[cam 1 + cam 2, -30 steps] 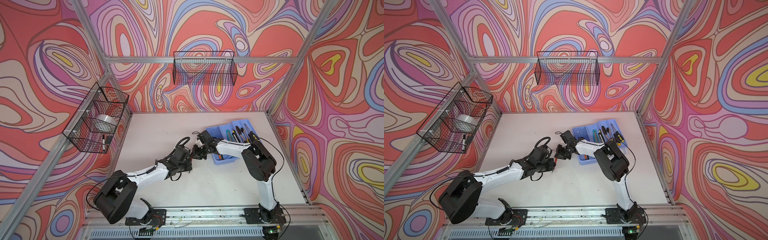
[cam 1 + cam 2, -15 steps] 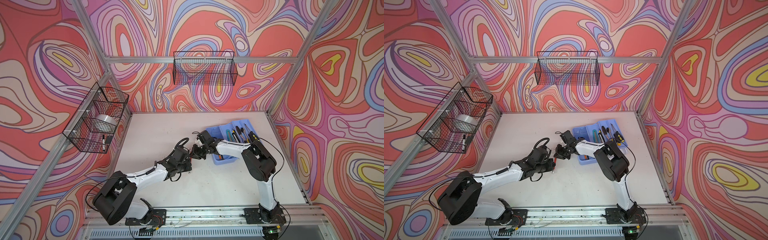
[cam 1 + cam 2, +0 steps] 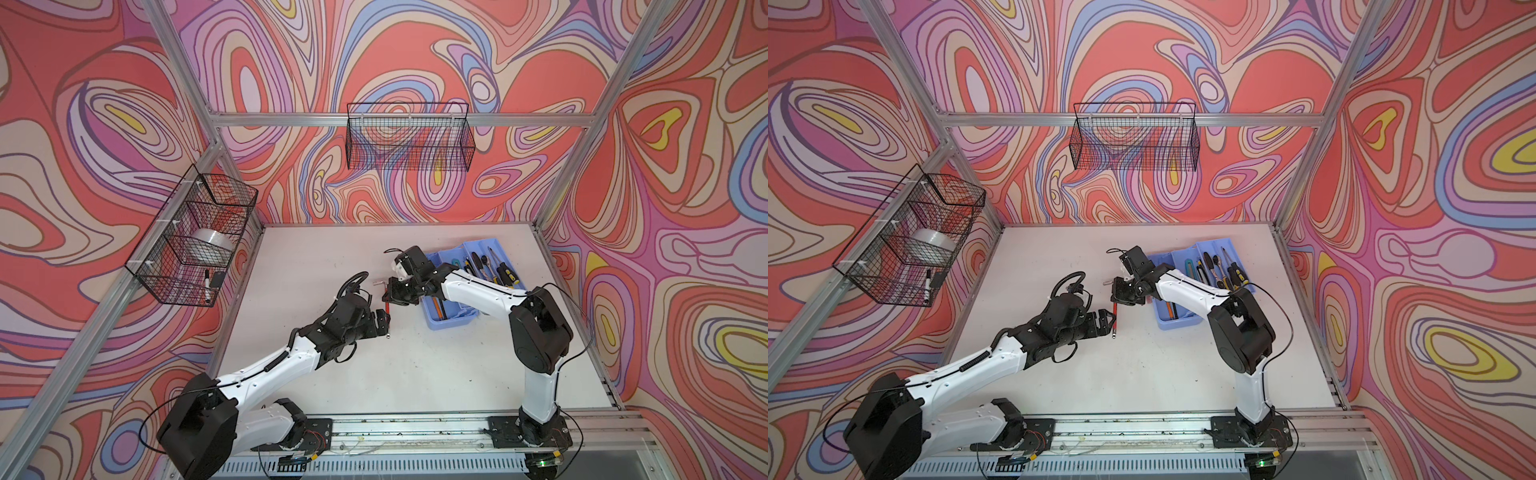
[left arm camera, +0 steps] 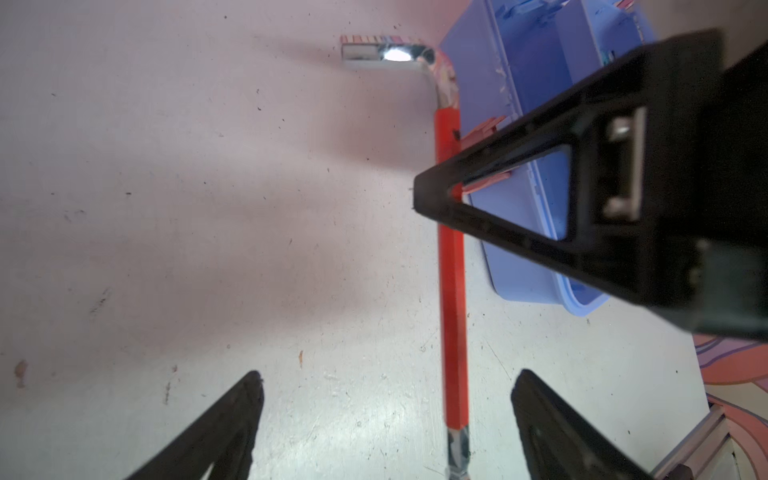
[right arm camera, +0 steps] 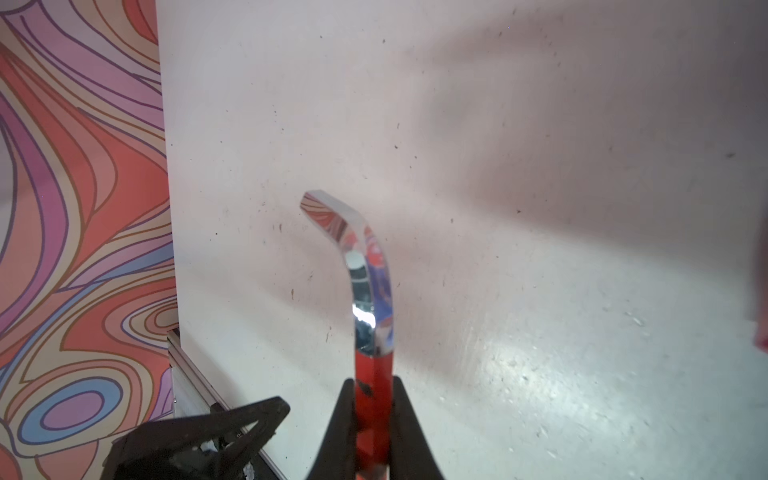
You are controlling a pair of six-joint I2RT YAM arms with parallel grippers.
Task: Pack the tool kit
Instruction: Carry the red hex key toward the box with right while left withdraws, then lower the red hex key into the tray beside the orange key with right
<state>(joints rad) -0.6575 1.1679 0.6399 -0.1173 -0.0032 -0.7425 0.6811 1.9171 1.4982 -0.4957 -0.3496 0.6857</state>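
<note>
Right gripper point(image 5: 374, 388): clamped on the red sleeve of the hex key point(image 4: 451, 266), holding it above the worktop point(image 3: 415, 365), probably to carry it.
Left gripper point(image 4: 388, 374): jaws wide, straddling the key's lower end without touching.
Tool tray point(image 3: 452, 322): just beside the key, part-filled, probably where the key goes.

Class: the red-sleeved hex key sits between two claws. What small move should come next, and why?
Probably draw the left claw straight back. The right claw is shut on the red sleeve of the hex key, while the left claw stands open around its lower end, gripping nothing. Clearing it should let the right arm carry the key to the blue tray without a snag.
</note>
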